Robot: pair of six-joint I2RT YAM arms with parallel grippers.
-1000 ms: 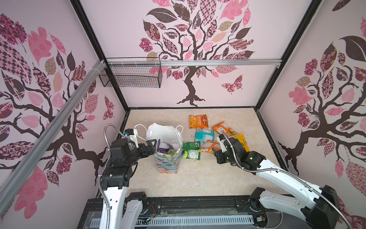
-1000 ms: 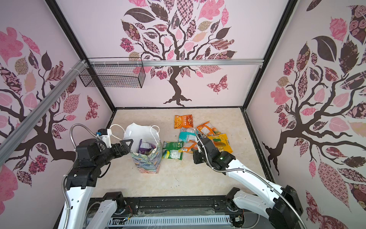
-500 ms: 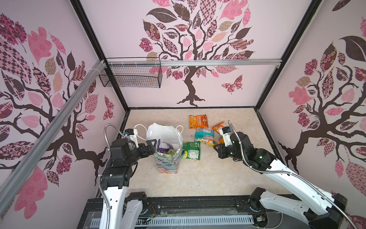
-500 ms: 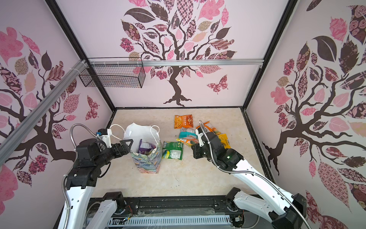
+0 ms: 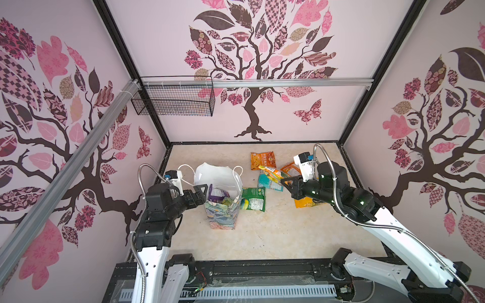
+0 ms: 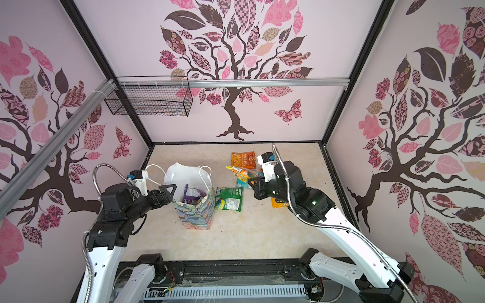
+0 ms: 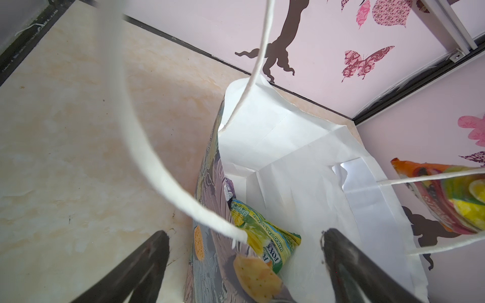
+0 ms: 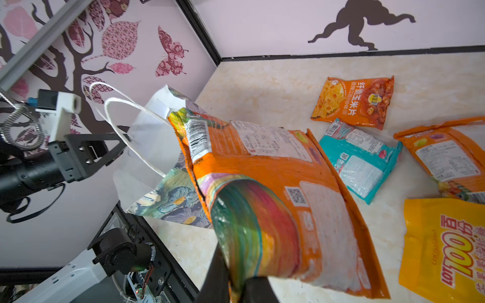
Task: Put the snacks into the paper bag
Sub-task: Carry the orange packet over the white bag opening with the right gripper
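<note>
**Right claw**: jaws nearly closed, pinching one end of the orange swirl packet. The packet is lifted clear of the worktop, with its printed label side facing the wrist camera. In both top views it hangs at 2 o'clock of the paper bag, apart from it.

**Left claw**: jaws wide, holding nothing. It sits at 9 o'clock of the bag, at rim height. In the left wrist view one finger is outside the printed wall and the other is over the white interior. A cord handle loops across in front. Whether either finger touches the paper cannot be told.

**Paper bag**: upright with its mouth open, at 9 o'clock of the worktop's centre. Inside it:
- purple packet, leaning on the left wall
- yellow-green packet, beside the purple one

**Loose on the worktop**, from 1 to 3 o'clock of the bag:
- dark green packet, just beside the bag at 3 o'clock
- teal packet, label side up
- orange chips packet, nearest the back wall
- second orange packet, label side up
- yellow packet, partly under the right arm in both top views
</note>
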